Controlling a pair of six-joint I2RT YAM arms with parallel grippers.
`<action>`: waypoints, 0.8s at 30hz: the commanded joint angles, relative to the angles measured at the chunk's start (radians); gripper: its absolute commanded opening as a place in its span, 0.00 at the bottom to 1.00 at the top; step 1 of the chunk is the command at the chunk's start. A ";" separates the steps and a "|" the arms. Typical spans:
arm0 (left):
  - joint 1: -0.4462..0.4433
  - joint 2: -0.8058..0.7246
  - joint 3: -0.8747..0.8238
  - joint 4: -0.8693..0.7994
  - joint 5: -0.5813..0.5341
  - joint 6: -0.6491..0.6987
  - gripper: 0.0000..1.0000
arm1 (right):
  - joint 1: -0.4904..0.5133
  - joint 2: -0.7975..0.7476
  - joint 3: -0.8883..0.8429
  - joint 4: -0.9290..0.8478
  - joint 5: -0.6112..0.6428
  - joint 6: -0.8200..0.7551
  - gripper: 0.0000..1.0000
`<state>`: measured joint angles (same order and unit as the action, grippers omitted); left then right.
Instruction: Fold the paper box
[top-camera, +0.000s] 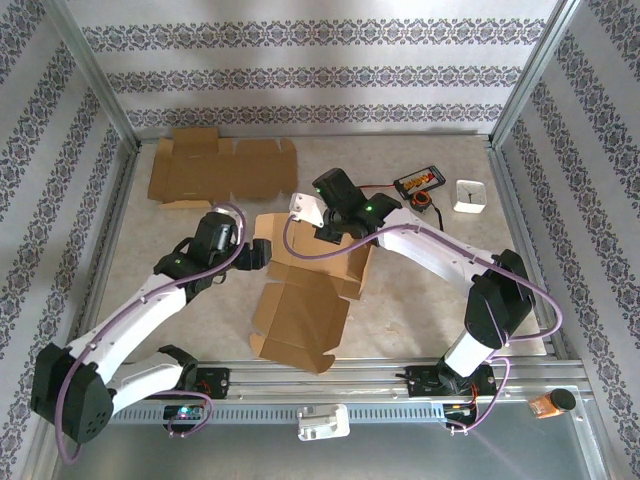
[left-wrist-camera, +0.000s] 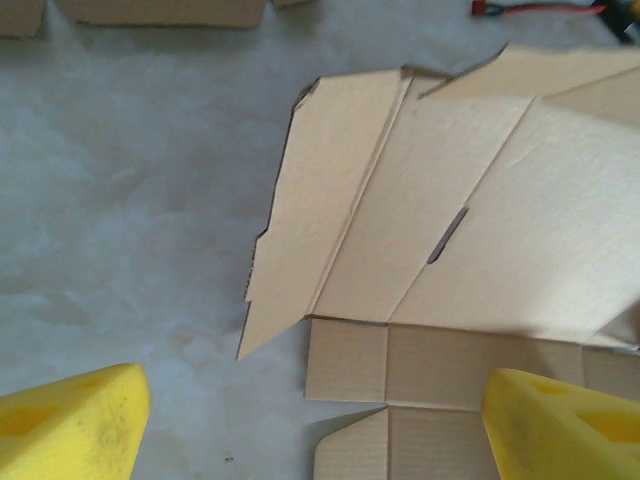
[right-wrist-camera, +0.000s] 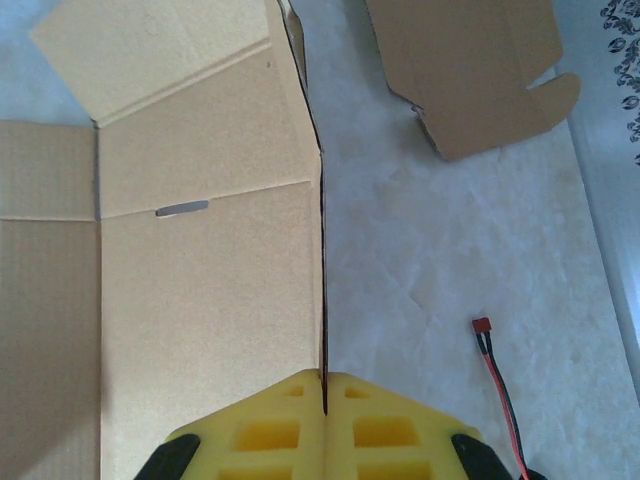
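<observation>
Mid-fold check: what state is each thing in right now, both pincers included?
paper box: partly folded, one wall raised, near flaps lying flat.
left pincer: open, holding nothing, at the box's left edge.
right pincer: shut on the box's raised wall.
spare cardboard: flat, unfolded, at the back left.

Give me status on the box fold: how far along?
Early. Done: one panel of the paper box is raised. In hand: the right gripper is shut on that panel's edge; the left gripper is open at the side flap. Left: the near half lies flat, no walls tucked or locked.
</observation>
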<state>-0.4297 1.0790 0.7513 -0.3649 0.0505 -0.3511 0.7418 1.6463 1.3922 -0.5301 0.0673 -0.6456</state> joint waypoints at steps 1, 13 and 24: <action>0.025 0.031 0.025 -0.010 0.024 0.072 0.86 | -0.001 -0.020 0.036 -0.008 0.025 -0.016 0.00; 0.112 0.126 0.030 0.122 0.197 0.185 0.94 | 0.044 -0.040 0.067 -0.008 0.186 -0.190 0.00; 0.086 -0.020 -0.079 0.376 0.320 0.481 0.98 | 0.089 -0.054 -0.031 0.125 0.327 -0.359 0.01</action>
<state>-0.3290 1.0977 0.6994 -0.1394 0.2981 -0.0250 0.8272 1.6287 1.3975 -0.4648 0.3267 -0.9352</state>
